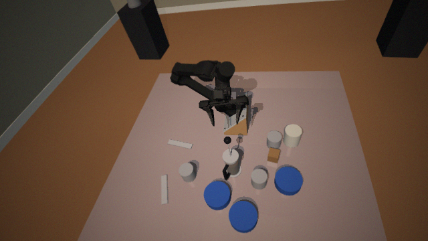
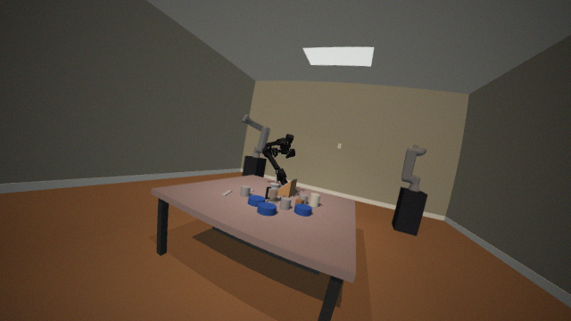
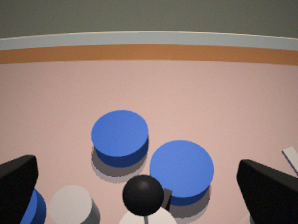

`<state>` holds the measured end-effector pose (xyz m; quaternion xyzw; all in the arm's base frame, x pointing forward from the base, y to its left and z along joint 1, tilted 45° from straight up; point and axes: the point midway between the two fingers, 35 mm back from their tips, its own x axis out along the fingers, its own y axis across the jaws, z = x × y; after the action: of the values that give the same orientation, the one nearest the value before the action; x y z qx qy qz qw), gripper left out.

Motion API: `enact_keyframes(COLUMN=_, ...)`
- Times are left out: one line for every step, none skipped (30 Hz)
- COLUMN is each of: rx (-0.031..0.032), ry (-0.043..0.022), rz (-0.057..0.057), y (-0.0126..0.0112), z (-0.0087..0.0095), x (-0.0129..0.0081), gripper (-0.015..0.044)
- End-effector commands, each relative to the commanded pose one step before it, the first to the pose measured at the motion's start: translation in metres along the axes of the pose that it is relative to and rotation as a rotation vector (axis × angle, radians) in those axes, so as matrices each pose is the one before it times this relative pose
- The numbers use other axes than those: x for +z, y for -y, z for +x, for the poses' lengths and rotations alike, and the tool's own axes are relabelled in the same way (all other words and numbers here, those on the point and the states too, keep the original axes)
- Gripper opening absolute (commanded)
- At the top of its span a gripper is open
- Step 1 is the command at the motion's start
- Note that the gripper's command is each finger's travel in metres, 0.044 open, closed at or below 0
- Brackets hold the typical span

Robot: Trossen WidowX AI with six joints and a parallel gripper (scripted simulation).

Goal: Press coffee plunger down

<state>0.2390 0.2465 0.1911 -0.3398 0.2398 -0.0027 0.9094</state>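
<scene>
The coffee press point(image 1: 231, 163), a pale upright cylinder with a black handle point(image 1: 226, 174) low on its near side, stands on the pink table among 3 blue discs and grey cylinders, its thin plunger rod raised high and topped by a black ball knob point(image 1: 227, 140) point(image 3: 143, 195).
</scene>
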Motion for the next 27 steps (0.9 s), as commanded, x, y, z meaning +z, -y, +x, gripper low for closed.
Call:
enact_keyframes(rx=-0.03443, ry=0.03255, rz=-0.1073, y=-0.00285, z=-0.00795, x=-0.00475, gripper=0.044)
enact_keyframes(rx=-0.00063, ry=-0.00016, rz=0.0006, y=-0.00014, z=0.0024, x=-0.00352, gripper=0.044)
enact_keyframes(rx=-0.00081, ry=-0.00014, rz=0.0007, y=-0.00012, z=0.00286, x=-0.00432, gripper=0.044)
enact_keyframes(rx=-0.0009, ry=-0.00014, rz=0.0007, y=-0.00013, z=0.00342, x=-0.00531, gripper=0.044)
enact_keyframes(rx=-0.00142, ry=0.0, rz=0.0009, y=-0.00009, z=0.00405, x=-0.00655, gripper=0.044)
enact_keyframes(rx=-0.00181, ry=0.00016, rz=0.001, y=-0.00001, z=0.00458, x=-0.00778, gripper=0.044)
enact_keyframes(rx=-0.00128, ry=0.00069, rz=0.0007, y=-0.00001, z=0.00458, x=-0.00834, gripper=0.044)
enact_keyframes(rx=-0.00188, ry=0.00017, rz=0.0008, y=0.0002, z=0.00307, x=-0.00579, gripper=0.044)
enact_keyframes(rx=-0.00138, ry=0.00016, rz=0.0005, y=0.00018, z=0.00209, x=-0.00411, gripper=0.044)
enact_keyframes(rx=-0.00075, ry=0.0001, rz=0.0002, y=0.00012, z=0.00014, x=-0.0032, gripper=0.044)
enact_keyframes(rx=-0.00005, ry=0.0, rz=0.0, y=0.00007, z=-0.00003, x=-0.00081, gripper=0.044)
enact_keyframes(rx=0.00041, ry=0.0, rz=-0.0002, y=-0.00001, z=-0.00001, x=0.00041, gripper=0.044)
enact_keyframes(rx=0.00006, ry=-0.00011, rz=0.0, y=-0.00004, z=0.00027, x=0.0, gripper=0.044)
enact_keyframes(rx=0.00013, ry=-0.00023, rz=0.0, y=-0.00007, z=0.00052, x=0.0, gripper=0.044)
enact_keyframes(rx=0.00015, ry=-0.00036, rz=0.0002, y=-0.00009, z=0.00079, x=0.0, gripper=0.044)
enact_keyframes(rx=0.00023, ry=-0.00038, rz=0.0001, y=-0.00013, z=0.00102, x=0.00001, gripper=0.044)
enact_keyframes(rx=0.00027, ry=-0.00044, rz=0.0001, y=-0.00015, z=0.00128, x=0.00001, gripper=0.044)
enact_keyframes(rx=0.0003, ry=-0.00047, rz=0.0001, y=-0.00017, z=0.00151, x=0.00001, gripper=0.044)
enact_keyframes(rx=0.0003, ry=-0.00044, rz=0.0001, y=-0.00017, z=0.00163, x=0.00001, gripper=0.044)
enact_keyframes(rx=0.00028, ry=-0.00038, rz=0.0001, y=-0.00015, z=0.00165, x=0.00001, gripper=0.044)
enact_keyframes(rx=0.00024, ry=-0.00032, rz=0.0001, y=-0.00013, z=0.00165, x=0.00001, gripper=0.044)
enact_keyframes(rx=0.00022, ry=-0.00026, rz=0.0001, y=-0.00012, z=0.00165, x=0.00002, gripper=0.044)
enact_keyframes(rx=0.00019, ry=-0.0002, rz=0.0001, y=-0.0001, z=0.00165, x=0.00002, gripper=0.044)
enact_keyframes(rx=0.00015, ry=-0.00014, rz=0.0001, y=-0.00008, z=0.00165, x=0.00002, gripper=0.044)
enact_keyframes(rx=0.00011, ry=-0.00008, rz=0.0001, y=-0.00005, z=0.00165, x=0.00002, gripper=0.044)
enact_keyframes(rx=0.00024, ry=-0.00011, rz=-0.0002, y=-0.00004, z=0.00155, x=0.00001, gripper=0.044)
enact_keyframes(rx=0.00021, ry=-0.00005, rz=-0.0002, y=-0.00002, z=0.00154, x=0.00001, gripper=0.044)
